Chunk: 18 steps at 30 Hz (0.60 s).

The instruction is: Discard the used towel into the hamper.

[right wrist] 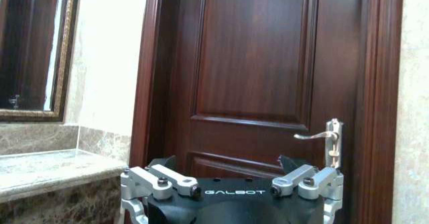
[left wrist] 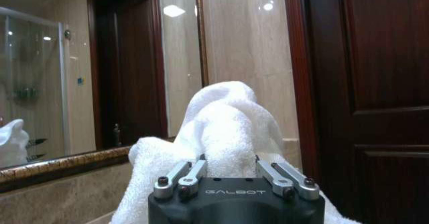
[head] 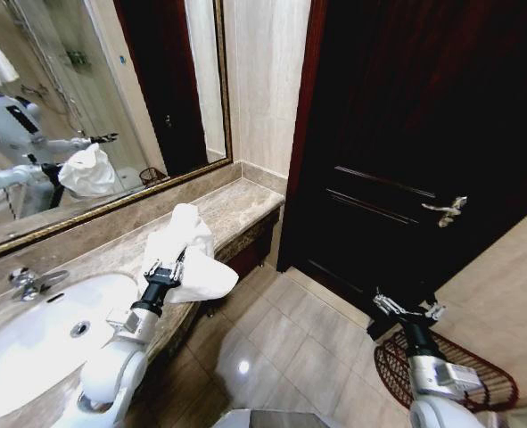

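The left gripper is closed on the crumpled white terry towel, which bunches up ahead of its fingers and hangs to either side, raised just above the front edge of the beige marble vanity counter. In the left wrist view the towel rises between the fingers, so the grip appears to sit on a thick fold, not on a loose corner.

The right gripper hangs with its jaws spread and nothing between them, facing the dark wooden door with its metal lever handle. The dark red round wire-mesh hamper stands on the tiled floor directly beneath and behind this gripper, well apart from the loaded left gripper and far below it, across the open floor.

Step in hand: carrying the towel from the counter toward the hamper. Guidance, as a judgement:

- Keep the grip firm throughout; the trailing cloth could snag on the counter edge.
- Lift clear of the counter before moving across.
- Bring the left gripper directly above the hamper's mouth and low before releasing, since a hanging towel can drape over the rim.
- The right arm stands over the hamper; it probably needs to move aside to prevent contact.
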### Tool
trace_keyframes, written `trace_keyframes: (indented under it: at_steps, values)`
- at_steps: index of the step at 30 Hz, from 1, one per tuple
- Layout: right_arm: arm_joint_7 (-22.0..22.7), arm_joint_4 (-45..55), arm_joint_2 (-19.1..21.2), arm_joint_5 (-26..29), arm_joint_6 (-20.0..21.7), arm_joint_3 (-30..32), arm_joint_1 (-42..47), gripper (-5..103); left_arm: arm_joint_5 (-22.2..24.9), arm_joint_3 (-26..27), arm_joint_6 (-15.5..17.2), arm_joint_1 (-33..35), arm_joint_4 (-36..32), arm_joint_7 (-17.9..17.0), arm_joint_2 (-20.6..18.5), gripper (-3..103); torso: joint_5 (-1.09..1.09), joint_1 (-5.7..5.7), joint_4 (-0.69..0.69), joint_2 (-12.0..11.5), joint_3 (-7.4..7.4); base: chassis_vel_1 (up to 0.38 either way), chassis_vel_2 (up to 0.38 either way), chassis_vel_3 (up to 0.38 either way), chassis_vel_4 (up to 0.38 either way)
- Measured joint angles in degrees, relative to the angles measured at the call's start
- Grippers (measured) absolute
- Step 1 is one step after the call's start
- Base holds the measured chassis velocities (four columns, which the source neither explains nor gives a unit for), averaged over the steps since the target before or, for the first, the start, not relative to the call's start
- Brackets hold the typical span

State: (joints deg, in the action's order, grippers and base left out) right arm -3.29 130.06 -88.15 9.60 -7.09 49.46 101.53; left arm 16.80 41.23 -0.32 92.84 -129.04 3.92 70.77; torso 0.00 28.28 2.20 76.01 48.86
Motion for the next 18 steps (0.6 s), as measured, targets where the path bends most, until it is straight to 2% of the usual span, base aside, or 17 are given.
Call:
trace_keyframes:
  at_steps: [18]
  values:
    - [-0.1, -0.5, -0.7, -0.7, -0.1, -0.4, -0.3, 100, -0.9, -0.5, -1.3, -0.4, 1.0, 0.9, -0.1, 24, 0.0, 0.0, 0.0, 0.0, 0.0, 0.067, -0.082, -0.087, 0.071]
